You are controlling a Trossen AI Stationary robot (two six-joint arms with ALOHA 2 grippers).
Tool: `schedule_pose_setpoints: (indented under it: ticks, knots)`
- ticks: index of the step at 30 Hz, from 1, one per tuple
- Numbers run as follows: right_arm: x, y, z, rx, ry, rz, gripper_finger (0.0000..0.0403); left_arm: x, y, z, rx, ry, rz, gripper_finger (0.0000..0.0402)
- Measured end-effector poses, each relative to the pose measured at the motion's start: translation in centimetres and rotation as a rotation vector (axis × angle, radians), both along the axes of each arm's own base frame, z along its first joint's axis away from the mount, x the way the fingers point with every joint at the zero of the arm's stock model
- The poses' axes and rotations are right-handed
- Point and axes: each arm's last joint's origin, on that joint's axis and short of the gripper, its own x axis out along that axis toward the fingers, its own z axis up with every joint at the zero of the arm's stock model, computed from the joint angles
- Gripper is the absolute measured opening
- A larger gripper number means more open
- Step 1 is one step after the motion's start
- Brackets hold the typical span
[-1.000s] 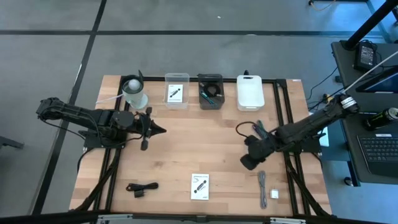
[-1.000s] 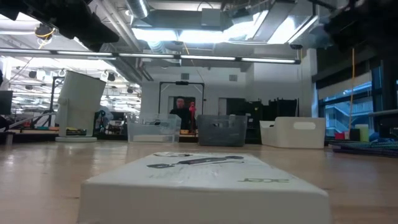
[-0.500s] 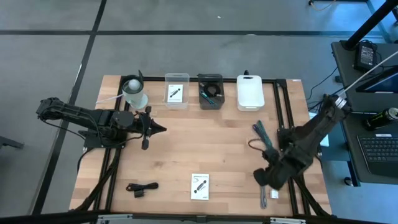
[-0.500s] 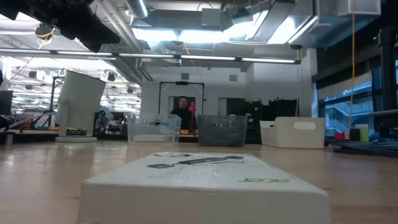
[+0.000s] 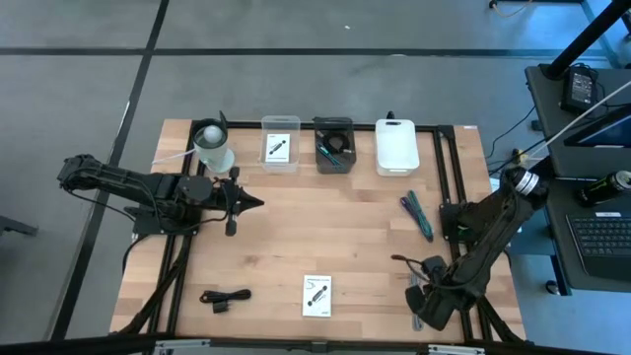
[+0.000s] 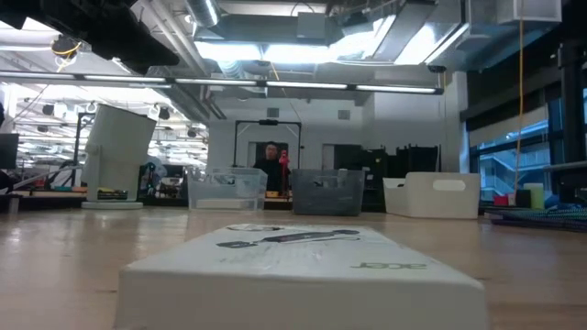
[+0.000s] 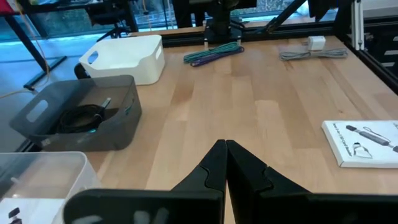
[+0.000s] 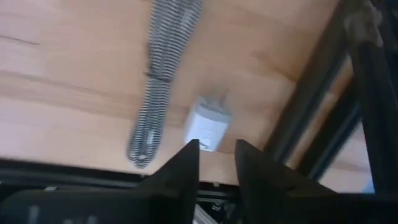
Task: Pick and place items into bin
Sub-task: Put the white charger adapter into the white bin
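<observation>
My right gripper [image 5: 425, 308] hangs open near the table's near right corner and points down. Below it lie a small white block [image 8: 208, 125] and a grey braided cable [image 8: 159, 81]; the block shows just beyond the gap between the fingers. A bundled teal and purple cable pair lies flat farther back on the right. A white printed card box [image 5: 316, 295] and a black coiled cable [image 5: 225, 297] lie near the front edge. Three bins stand along the far edge: clear [image 5: 280, 144], grey [image 5: 334, 145], white [image 5: 397, 146]. My left gripper [image 5: 251, 204] waits shut at the left.
A whitish cup with a ball top [image 5: 213, 146] stands at the far left, beside the clear bin. The grey bin [image 7: 81, 115] holds a black cable. Black frame rails [image 8: 311, 106] run along the table's right side, close to the white block. Bare wood lies mid-table.
My right gripper has swung from beside the teal and purple cables toward the table's near edge and a little to the right. It has tipped over so that it points down above the grey cable and the white block. The teal and purple cables stay on the table.
</observation>
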Motion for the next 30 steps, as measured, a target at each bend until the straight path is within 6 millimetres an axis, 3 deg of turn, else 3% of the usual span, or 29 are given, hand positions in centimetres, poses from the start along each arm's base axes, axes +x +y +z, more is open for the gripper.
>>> schedule_pose_setpoints:
  ticks: [11,17,23,30]
  knots:
    - [0.5,2.7,-3.9,-0.012,0.062,0.000,0.0246,0.0,0.0,0.0,-0.015,-0.002,0.006,0.0002]
    - [0.5,3.5,-5.8,-0.039,0.099,-0.008,0.0291,0.0,0.0,0.0,-0.023,-0.002,0.008,0.0002]
    - [0.4,4.4,-7.5,-0.048,0.104,0.009,0.0282,0.0,0.0,0.0,-0.025,-0.003,0.013,0.0002]
    - [0.5,4.8,-8.9,-0.083,0.110,0.016,0.0195,0.0,0.1,0.0,-0.017,-0.004,0.026,0.0002]
